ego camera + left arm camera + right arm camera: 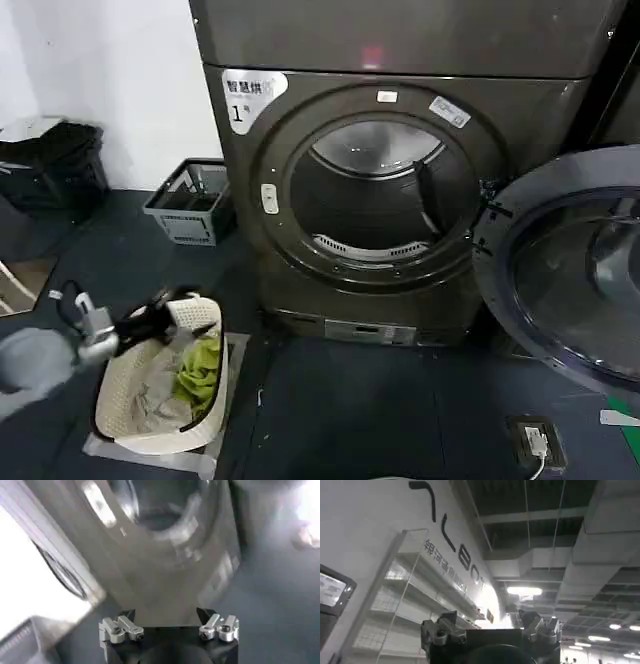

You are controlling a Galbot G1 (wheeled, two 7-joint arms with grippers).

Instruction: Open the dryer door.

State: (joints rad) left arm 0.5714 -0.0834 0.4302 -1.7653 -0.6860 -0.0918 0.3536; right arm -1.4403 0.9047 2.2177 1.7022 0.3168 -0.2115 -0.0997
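Dryer door already swung wide to right of dryer; drum opening exposed. Judge opening step essentially complete; your next move likely only retract and confirm door stays put.

Left gripper low at left, above laundry basket, well apart from door. In left wrist view, left gripper fingers spread, holding nothing.

Right gripper aimed at ceiling, fingers apart, empty.

Door's right edge cut off. Handle not discernible.
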